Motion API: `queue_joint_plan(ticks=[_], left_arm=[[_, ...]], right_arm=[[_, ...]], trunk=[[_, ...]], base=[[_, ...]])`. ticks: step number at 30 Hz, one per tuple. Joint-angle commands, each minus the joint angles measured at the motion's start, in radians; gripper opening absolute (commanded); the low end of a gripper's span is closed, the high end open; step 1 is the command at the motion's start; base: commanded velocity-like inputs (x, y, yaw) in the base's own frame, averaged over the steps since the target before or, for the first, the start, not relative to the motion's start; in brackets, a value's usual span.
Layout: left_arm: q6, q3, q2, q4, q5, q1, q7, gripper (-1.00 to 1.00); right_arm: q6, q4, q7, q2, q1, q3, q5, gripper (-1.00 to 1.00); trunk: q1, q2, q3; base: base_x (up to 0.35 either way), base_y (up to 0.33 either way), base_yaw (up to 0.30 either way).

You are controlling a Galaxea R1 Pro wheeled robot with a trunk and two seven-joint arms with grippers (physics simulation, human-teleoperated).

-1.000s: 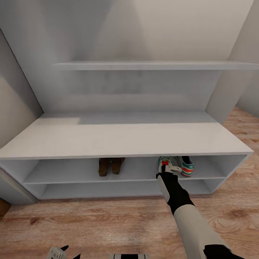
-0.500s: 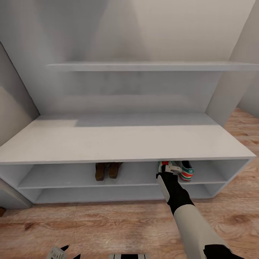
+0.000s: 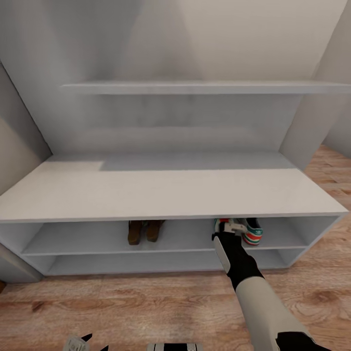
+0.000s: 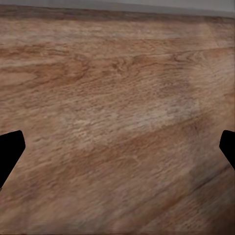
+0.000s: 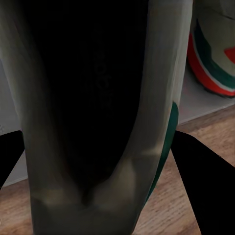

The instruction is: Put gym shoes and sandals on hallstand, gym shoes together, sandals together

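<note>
Left gripper (image 4: 117,156): low by the robot's base, over bare floor (image 4: 117,98); fingers wide apart, holding and touching nothing.

Floor in front of rack (image 3: 146,302): no shoe lying on the visible planks.

Right arm (image 3: 253,292): stretched forward and down to the rack's upper tier, right of centre.

Right gripper (image 3: 229,229): at the tier's front edge, up against a gym shoe; in the wrist view, dark fingertips set wide either side of that shoe (image 5: 98,112), seen from above into its dark opening. Fairly wide; gripping or merely straddling: cannot tell.

Near gym shoe: at or just over the tier's front lip, probably being set down; not clearly released.

Second gym shoe (image 3: 252,233): on the same tier, just beside the first, green stripes and red heel showing.

Sandals (image 3: 145,231): both on the upper tier, side by side, well left of the gym shoes.

Rack (image 3: 165,190): bench top bare, wall shelf above bare.

Progress: nearly done by the look of it; sandals paired, one gym shoe placed.

Left to do: let go of the last shoe and draw the arm clear.
</note>
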Motion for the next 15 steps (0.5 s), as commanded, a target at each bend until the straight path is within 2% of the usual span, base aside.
queue_joint_plan(ticks=[1, 15], left_arm=[[-0.005, 0.008, -0.001, 0.000, -0.010, -0.001, -0.005, 1.00], [-0.005, 0.009, -0.001, 0.000, -0.010, -0.001, -0.005, 1.00]], right_arm=[[0.001, 0.012, -0.006, 0.001, 0.000, -0.001, -0.009, -1.00], [0.001, 0.012, -0.006, 0.001, 0.000, -0.002, -0.009, -1.00]], trunk=[[0.000, 0.000, -0.006], [0.000, 0.000, -0.010]], base=[[0.000, 0.000, 0.046], [0.000, 0.000, 0.011]])
